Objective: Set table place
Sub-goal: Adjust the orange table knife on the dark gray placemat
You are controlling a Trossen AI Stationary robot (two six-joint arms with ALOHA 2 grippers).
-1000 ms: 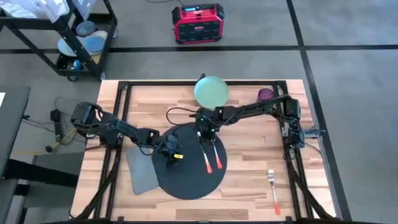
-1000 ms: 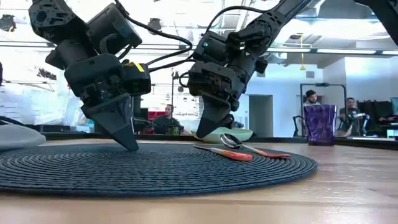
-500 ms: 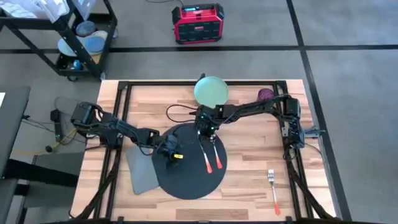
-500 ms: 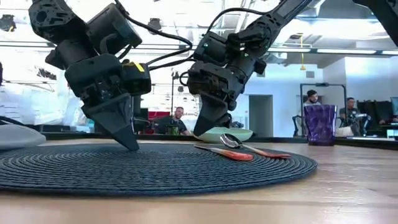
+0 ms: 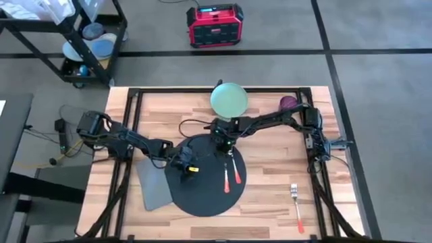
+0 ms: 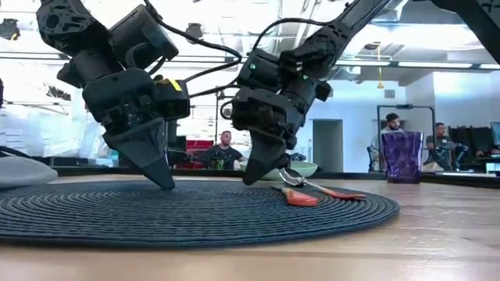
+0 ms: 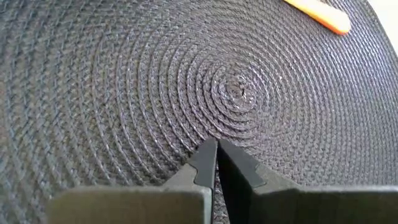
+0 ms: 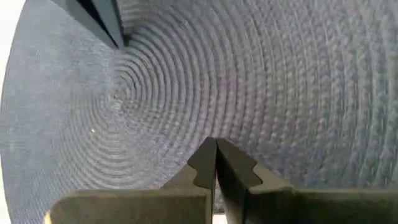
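Note:
The place, a round black woven placemat [image 5: 206, 185], lies flat on the light-wood table [image 5: 270, 145]. A spoon [image 6: 291, 176] and a knife [image 6: 298, 197], both orange-handled, lie on the mat's right part. My left gripper [image 5: 183, 164] is shut, its tips down on the mat close to the centre. My right gripper [image 5: 223, 140] is shut too, its tips at the mat's far part, just left of the spoon. A pale green plate [image 5: 229, 99] sits at the table's far edge. My left gripper presses its shut fingertips [image 7: 208, 152] down on the placemat's weave beside the centre spiral [image 7: 239, 93]. It comes from above, slanting from the table's left. The mat lies flat under it. My right gripper sets its shut fingertips [image 6: 249, 180] on the mat's far part [image 8: 186, 118], coming from above. The mat stays flat.
A grey napkin [image 5: 150, 185] lies partly under the mat's left side. A purple cup [image 5: 288, 102] stands at the far right, and an orange-handled fork [image 5: 297, 202] lies near the right front. Black framing [image 5: 324, 182] edges the table. People sit in the room behind.
My right gripper has gone a little toward the table's left and down, its shut tips reaching the mat's far part. The knife has turned on the mat, its orange handle now pointing more toward the near edge.

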